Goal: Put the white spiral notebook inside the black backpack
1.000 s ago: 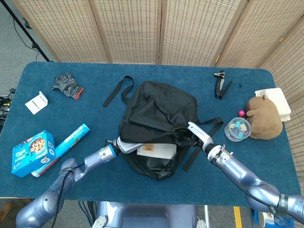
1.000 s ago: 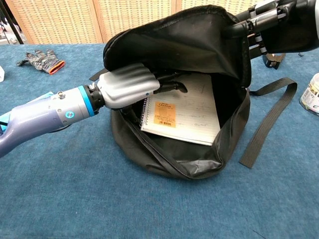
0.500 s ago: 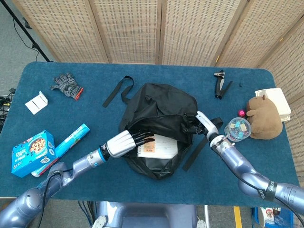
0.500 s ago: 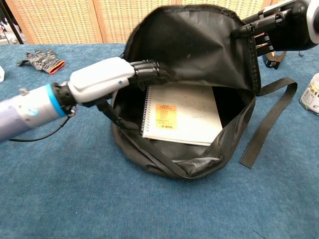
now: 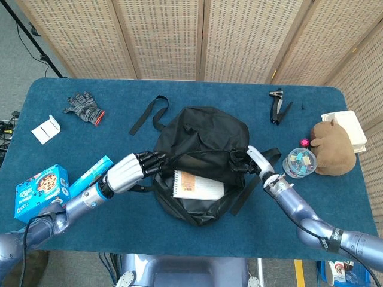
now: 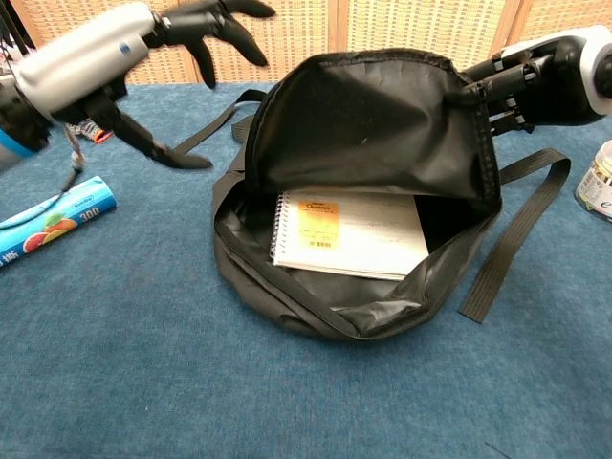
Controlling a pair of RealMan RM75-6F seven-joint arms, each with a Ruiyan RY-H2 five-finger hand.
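Note:
The white spiral notebook (image 6: 349,232) (image 5: 198,185) with an orange label lies flat inside the open black backpack (image 6: 368,134) (image 5: 200,134). My right hand (image 6: 535,86) (image 5: 244,158) grips the upper edge of the backpack's flap and holds the mouth open. My left hand (image 6: 143,48) (image 5: 134,167) hovers outside the bag at its left side, fingers spread, holding nothing.
A blue foil box (image 6: 53,225) (image 5: 90,173) and a cookie box (image 5: 40,192) lie at the left. A glove (image 5: 85,107) and white box (image 5: 46,129) sit far left. A plush bear (image 5: 334,148), a jar (image 5: 298,162) and a black tool (image 5: 277,104) are at the right. Loose straps (image 6: 507,239) trail off the bag.
My left hand has let go of the notebook and drawn out of the bag, up and to the left. The notebook stays inside. The right hand still holds the flap.

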